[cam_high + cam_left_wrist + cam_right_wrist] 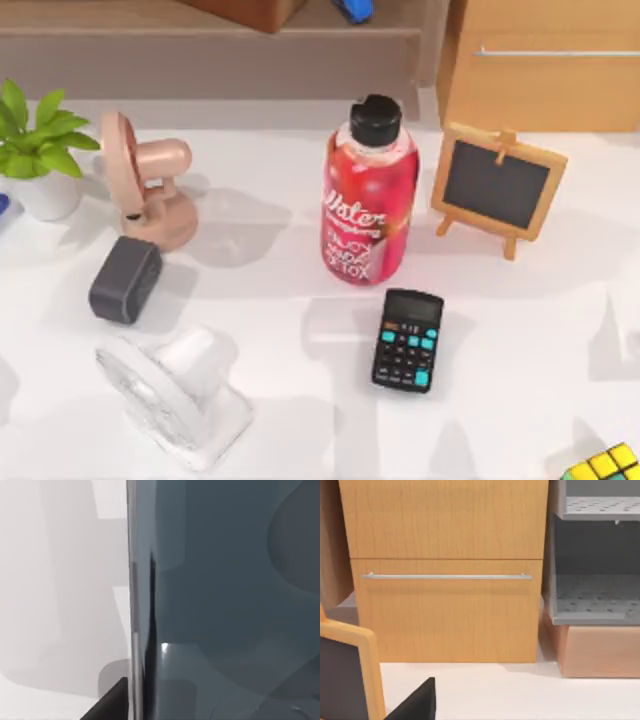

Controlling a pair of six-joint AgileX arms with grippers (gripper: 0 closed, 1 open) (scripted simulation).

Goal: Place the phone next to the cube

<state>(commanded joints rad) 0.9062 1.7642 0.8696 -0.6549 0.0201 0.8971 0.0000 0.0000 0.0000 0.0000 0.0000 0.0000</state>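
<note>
The phone (225, 605) looms very close in the left wrist view, a glossy blue-grey slab seen nearly edge-on, with white table behind it. My left gripper is shut on it; one dark finger (107, 705) shows beside the phone's thin edge. The cube (605, 465), with yellow and green squares and black lines, sits at the table's front right corner, partly cut off by the top view's edge. My right arm is parked, and its wrist view faces a wooden cabinet (445, 575).
A red bottle (368, 195) stands mid-table with a black calculator (408, 340) in front of it. A small chalkboard easel (497, 188) is at the back right. On the left are a dark grey block (125, 280), a pink fan (145, 190), a white fan (175, 395) and a plant (35, 150).
</note>
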